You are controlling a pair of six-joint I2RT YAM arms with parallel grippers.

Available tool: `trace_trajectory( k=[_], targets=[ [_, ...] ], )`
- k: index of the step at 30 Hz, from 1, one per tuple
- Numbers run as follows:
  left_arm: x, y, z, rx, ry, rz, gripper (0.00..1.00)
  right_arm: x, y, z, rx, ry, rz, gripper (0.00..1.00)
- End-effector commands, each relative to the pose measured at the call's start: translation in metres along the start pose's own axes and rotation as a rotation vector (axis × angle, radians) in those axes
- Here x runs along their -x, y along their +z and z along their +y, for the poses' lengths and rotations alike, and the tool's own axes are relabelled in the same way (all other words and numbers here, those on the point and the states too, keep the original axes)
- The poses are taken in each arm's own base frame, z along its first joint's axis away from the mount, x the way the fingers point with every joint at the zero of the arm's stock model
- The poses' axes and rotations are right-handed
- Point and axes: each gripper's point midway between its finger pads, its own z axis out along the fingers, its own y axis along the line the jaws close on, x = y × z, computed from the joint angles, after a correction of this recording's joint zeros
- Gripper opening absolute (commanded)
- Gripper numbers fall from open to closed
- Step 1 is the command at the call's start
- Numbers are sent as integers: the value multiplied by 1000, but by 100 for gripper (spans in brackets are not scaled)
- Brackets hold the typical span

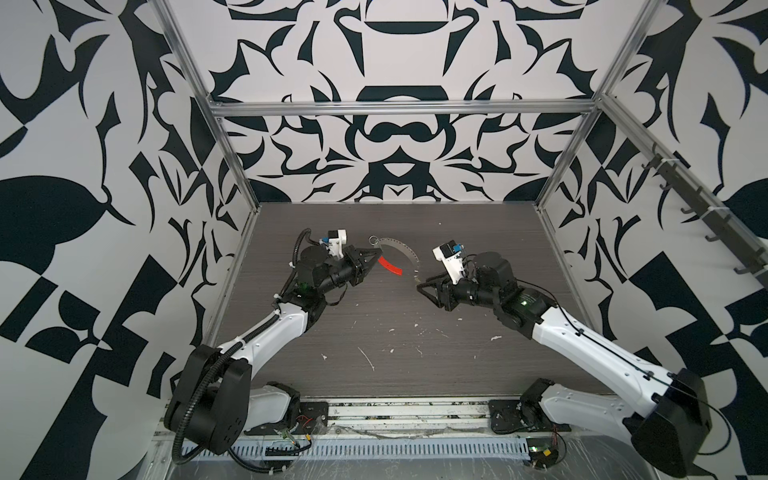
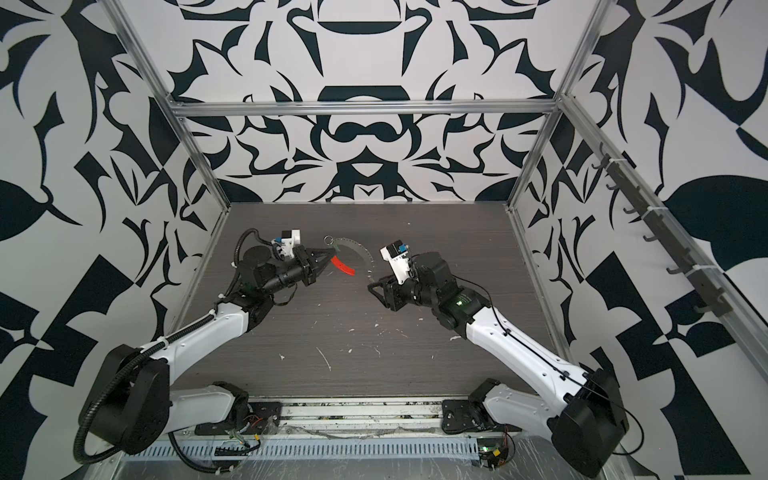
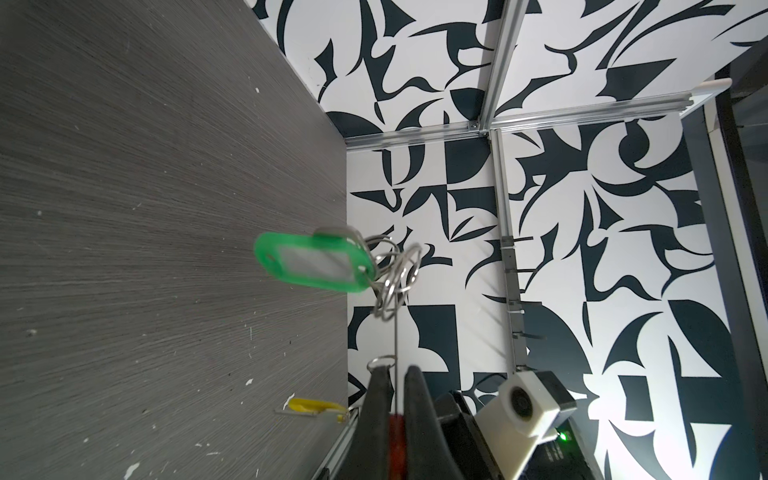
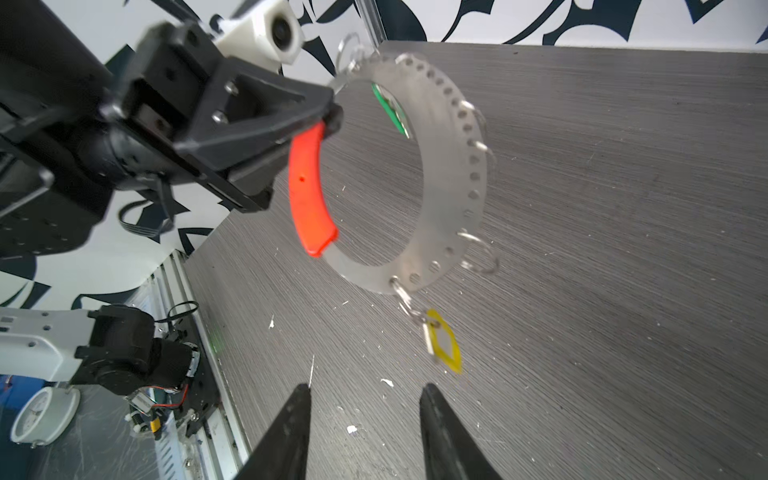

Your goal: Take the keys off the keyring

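The dark wood-grain bench (image 1: 415,374) fills the floor of the cell, and both arms reach in over its middle. The keyring (image 4: 473,183) is held up on edge above the bench, clear of the surface. It is a broad grey hoop with a row of small holes along its outer rim and one arc sleeved in red (image 4: 309,195). In both top views it shows as a thin curve between the two arms (image 1: 405,249), (image 2: 359,248).

The left gripper (image 4: 332,116) is clamped tight on the keyring at the upper end of the red arc. Its own wrist view shows the two fingers (image 3: 380,399) pressed against the thin edge of the hoop.

The right gripper (image 4: 365,390) is about half open, with nothing between its fingers. It sits near the low side of the hoop but apart from it (image 1: 419,286), pointing towards it.

The green key (image 3: 311,262) with its white face hangs from the far upper part of the hoop, seen edge-on through the ring (image 4: 390,110). The yellow key (image 4: 446,343) dangles from the lowest holes on short metal loops, just ahead of the right gripper's fingers and a little to one side.

More bare metal loops (image 4: 482,253) stick out of the rim. White scraps (image 1: 368,359) lie scattered on the bench.
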Motion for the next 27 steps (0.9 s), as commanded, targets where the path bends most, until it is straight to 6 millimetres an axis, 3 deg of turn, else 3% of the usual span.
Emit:
trace_trajectory(
  k=[1,15,27],
  targets=[
    [4,-4,-26,-63,19,-16,0,27,-2,8,4,-63,-67,42],
    [2,-6,-27,-70,15,-10,0,47,0,12,11,-102,-136,32],
    [2,-6,-26,-80,5,-7,0,52,6,14,32,-113,-148,24]
  ],
)
